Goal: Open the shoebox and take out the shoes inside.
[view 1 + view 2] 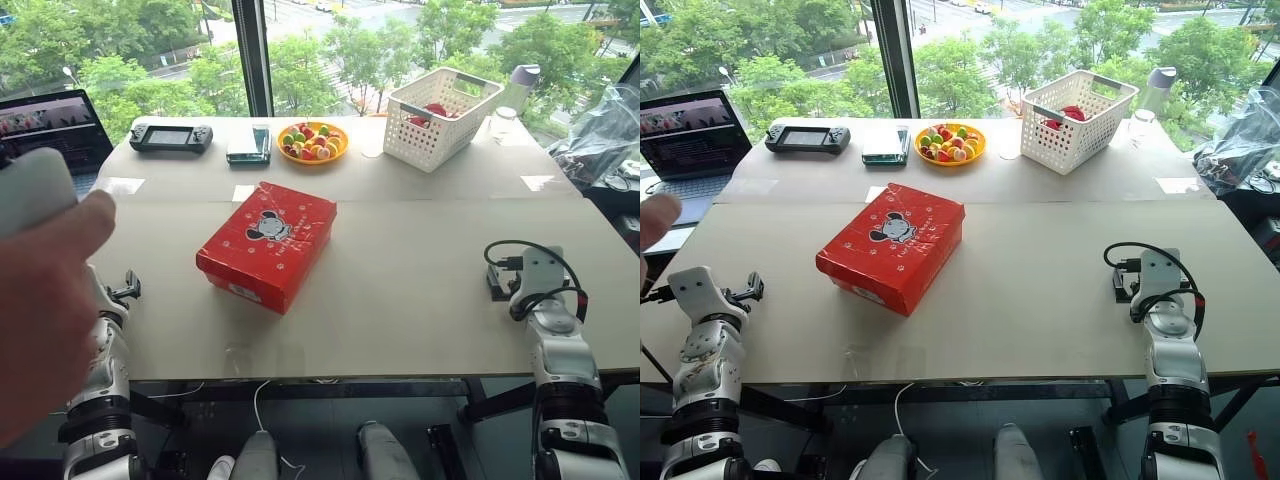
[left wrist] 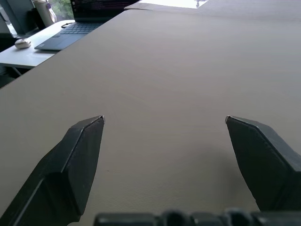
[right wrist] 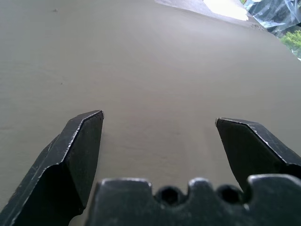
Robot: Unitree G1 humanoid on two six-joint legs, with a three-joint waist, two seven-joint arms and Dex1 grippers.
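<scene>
Table: one wide beige table (image 1: 1040,300) carries everything here but the laptop.
Shoebox: one red shoebox (image 1: 891,245), lid shut with the mouse print on top, lies skewed left of the table's centre, between the two arms and well apart from both — no shoes can be seen.
Laptop: one open laptop (image 1: 692,135) at the far left edge.
Basket: one white plastic basket (image 1: 1073,120) at the far right, something red inside it.
Game console: one dark handheld console (image 1: 807,138) at the back left, a small green-edged box (image 1: 886,146) just beside it.
Plate: one orange plate (image 1: 950,143) of coloured sweets between that box and the basket.
Left gripper: the left gripper (image 2: 164,123) has its two black fingers spread wide over bare tabletop, holding and touching nothing.
Right gripper: the right gripper (image 3: 160,120) has its fingers wide apart too, empty — bare tabletop between them.
Person's hand: a blurred hand (image 1: 45,290) looms at the left of the left eye view; the right eye view catches just its fingertip edge.
</scene>
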